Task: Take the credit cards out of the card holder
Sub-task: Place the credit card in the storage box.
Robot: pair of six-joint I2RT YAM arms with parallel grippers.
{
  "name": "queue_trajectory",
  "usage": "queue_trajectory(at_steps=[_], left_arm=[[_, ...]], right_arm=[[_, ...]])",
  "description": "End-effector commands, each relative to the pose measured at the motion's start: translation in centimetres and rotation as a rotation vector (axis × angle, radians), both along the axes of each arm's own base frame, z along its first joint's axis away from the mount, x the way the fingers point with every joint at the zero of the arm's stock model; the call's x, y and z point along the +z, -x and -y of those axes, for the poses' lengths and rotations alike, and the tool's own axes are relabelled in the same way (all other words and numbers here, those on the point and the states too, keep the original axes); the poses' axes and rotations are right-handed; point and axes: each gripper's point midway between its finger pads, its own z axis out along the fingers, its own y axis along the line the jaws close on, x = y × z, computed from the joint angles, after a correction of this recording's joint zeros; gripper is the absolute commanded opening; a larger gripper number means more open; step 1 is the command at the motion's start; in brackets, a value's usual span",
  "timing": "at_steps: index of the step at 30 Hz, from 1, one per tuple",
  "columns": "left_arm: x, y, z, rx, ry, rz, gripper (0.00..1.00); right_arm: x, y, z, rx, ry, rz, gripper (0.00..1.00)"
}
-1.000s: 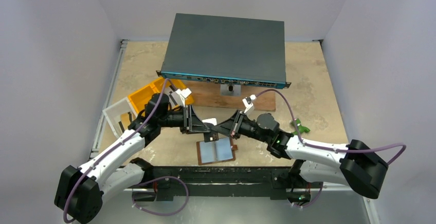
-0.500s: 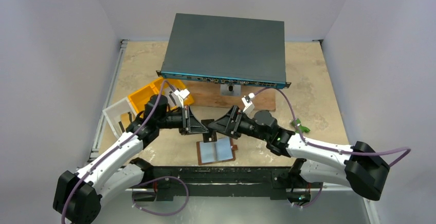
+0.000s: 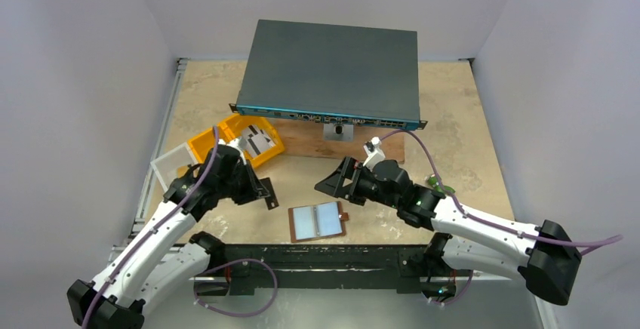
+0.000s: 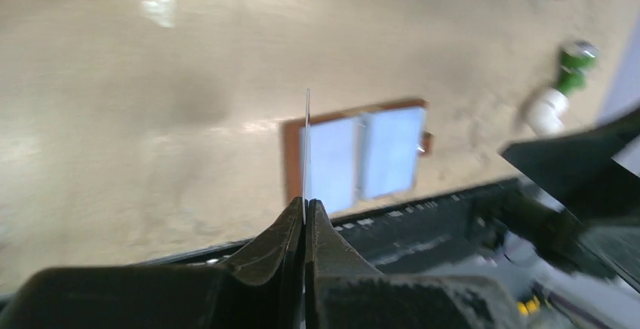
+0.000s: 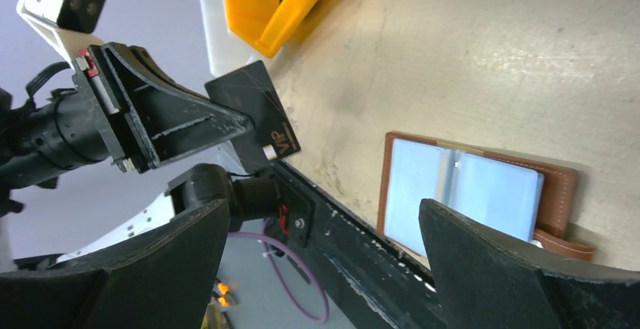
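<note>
Card (image 5: 266, 106) tight in left gripper (image 4: 305, 213)

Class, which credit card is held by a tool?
The black card, pinched in the shut left tool; the pale striped cards lie in the yellow tray.

"VIP" in pale letters near corner of black card (image 5: 264, 101); no other text legible.
</note>
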Motion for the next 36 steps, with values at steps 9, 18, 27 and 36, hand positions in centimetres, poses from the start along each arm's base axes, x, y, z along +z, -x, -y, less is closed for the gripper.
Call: queue_trajectory(at_steps=[9, 18, 27, 36], left_arm=[[1.8, -3.1, -11.6, 0.420, -0.532, 0.010, 0.00], [2.8, -8.4, -15.3, 0.549, -0.517, 0.001, 0.00], [1.2, -14.1, -17.0, 0.606, -0.368, -0.037, 0.00], [-2.2, -17.9, -15.9, 0.512, -0.264, -0.129, 0.00]], right_arm=[[2.4, -1.0, 1.3, -0.003, 0.095, 0.157, 0.99], [2.4, -0.4, 2.1, 0.001, 0.088, 0.171, 0.99], [2.4, 0.0, 2.3, 0.022, 0.104, 0.175, 0.99], [2.3, 0.2, 2.3, 0.023, 0.092, 0.167, 0.99]])
